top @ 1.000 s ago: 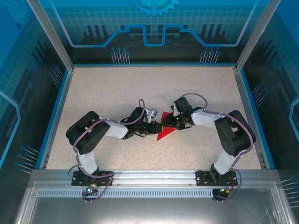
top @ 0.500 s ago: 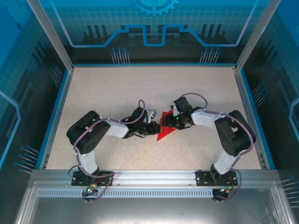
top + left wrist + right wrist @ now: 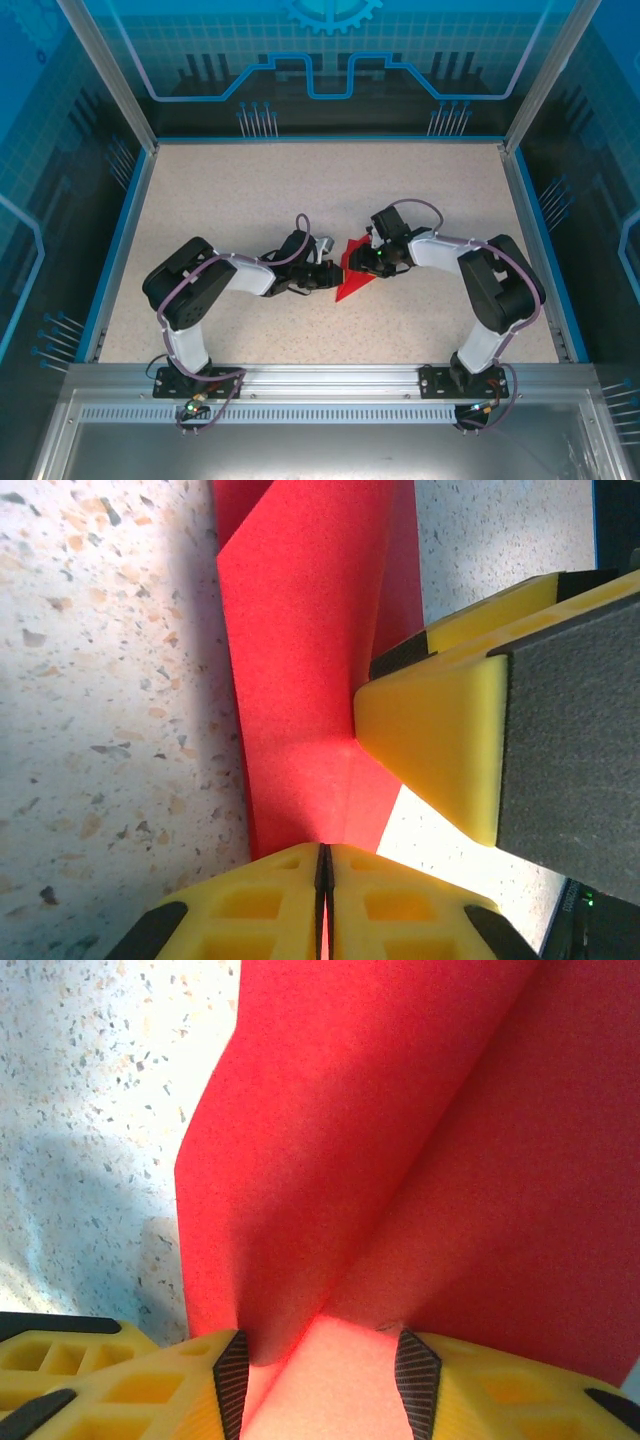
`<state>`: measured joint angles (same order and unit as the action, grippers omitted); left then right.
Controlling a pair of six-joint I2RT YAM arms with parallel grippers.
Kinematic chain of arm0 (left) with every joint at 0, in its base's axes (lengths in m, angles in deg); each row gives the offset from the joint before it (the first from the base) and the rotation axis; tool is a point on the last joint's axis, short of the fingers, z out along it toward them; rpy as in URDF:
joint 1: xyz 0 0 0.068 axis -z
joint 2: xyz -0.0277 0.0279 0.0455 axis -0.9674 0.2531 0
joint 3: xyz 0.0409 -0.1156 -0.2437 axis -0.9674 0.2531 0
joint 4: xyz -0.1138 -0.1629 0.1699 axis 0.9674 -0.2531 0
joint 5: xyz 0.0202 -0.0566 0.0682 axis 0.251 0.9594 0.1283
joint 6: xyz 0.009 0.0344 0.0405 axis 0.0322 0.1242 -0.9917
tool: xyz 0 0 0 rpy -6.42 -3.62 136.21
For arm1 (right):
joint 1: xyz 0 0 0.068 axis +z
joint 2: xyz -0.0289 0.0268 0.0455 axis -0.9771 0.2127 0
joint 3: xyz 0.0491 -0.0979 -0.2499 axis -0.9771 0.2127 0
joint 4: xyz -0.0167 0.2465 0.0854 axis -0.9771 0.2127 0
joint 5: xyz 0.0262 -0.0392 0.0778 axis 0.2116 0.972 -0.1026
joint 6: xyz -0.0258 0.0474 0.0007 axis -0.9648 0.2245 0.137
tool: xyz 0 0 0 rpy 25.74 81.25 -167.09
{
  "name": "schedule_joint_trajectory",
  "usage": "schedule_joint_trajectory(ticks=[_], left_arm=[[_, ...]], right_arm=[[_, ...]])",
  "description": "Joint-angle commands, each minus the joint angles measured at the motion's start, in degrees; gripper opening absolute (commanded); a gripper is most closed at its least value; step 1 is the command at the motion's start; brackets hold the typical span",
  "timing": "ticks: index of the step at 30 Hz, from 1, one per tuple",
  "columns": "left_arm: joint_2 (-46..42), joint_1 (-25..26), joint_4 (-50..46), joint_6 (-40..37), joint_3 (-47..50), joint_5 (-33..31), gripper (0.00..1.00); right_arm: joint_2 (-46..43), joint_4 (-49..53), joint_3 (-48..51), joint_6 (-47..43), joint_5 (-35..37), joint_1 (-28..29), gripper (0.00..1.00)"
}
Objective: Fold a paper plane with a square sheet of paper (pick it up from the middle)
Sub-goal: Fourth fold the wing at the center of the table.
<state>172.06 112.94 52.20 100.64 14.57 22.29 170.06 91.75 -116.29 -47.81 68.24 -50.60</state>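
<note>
Paper plane [image 3: 352,283], red and creased, clenched in left jaws, right jaws parted

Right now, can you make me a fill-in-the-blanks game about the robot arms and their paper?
1. The folded paper is coloured ____.
2. The left gripper is pinched ____ on the paper's edge.
3. Seen from above, the paper lies ____ the left gripper and the right gripper.
Missing words: red; shut; between.
</note>
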Motion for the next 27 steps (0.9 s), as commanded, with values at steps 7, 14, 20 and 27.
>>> schedule_joint_trajectory(ticks=[7,14,20,27], left_arm=[[1.4,0.0,-2.6,-1.8,-1.5,-0.9,0.11],[1.5,0.0,-2.9,-1.8,-1.7,-1.0,0.11],[0.9,0.0,-2.9,-1.6,-1.5,-1.1,0.11],[0.8,0.0,-3.5,-1.5,-2.2,-0.9,0.11]], right_arm=[[5.4,10.3,-2.6,1.3,4.4,1.4,0.44],[6.5,13.0,-3.7,2.1,5.9,1.7,0.41],[7.4,14.7,-4.4,2.5,7.0,1.9,0.39],[7.7,15.0,-4.5,3.1,7.7,2.1,0.38]])
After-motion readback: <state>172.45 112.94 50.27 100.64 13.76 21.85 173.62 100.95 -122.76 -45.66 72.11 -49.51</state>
